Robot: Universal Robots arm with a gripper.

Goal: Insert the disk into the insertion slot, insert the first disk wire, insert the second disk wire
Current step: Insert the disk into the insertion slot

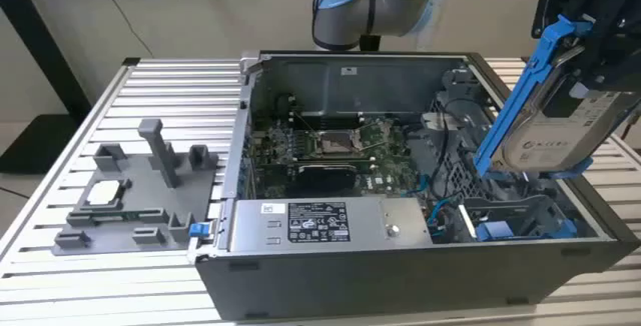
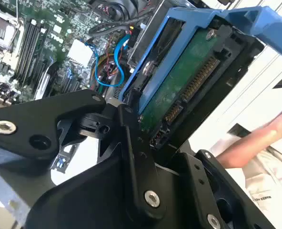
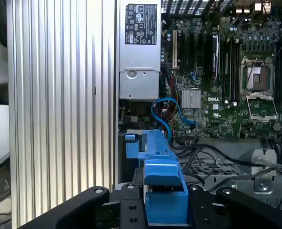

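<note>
My gripper (image 1: 589,52) is shut on the disk (image 1: 561,127), a silver-grey drive with a white label in a bright blue carrier frame (image 1: 521,93). The disk hangs tilted, nearly on end, above the open computer case at the exterior view's right. Its green circuit side (image 2: 179,90) and the black fingers (image 2: 131,143) clamping it show in the second wrist view. The carrier's blue edge (image 3: 162,183) shows in the first wrist view. The insertion slot (image 1: 521,217), a dark grey bay with blue tabs, lies below the disk. A thin blue wire (image 3: 162,112) loops beside it.
The case holds a motherboard with a square processor socket (image 1: 335,142) and a long silver box (image 1: 320,224) with a sticker. A grey fixture (image 1: 140,191) stands on the slatted table at the exterior view's left. A person's arm (image 2: 269,133) is near the case.
</note>
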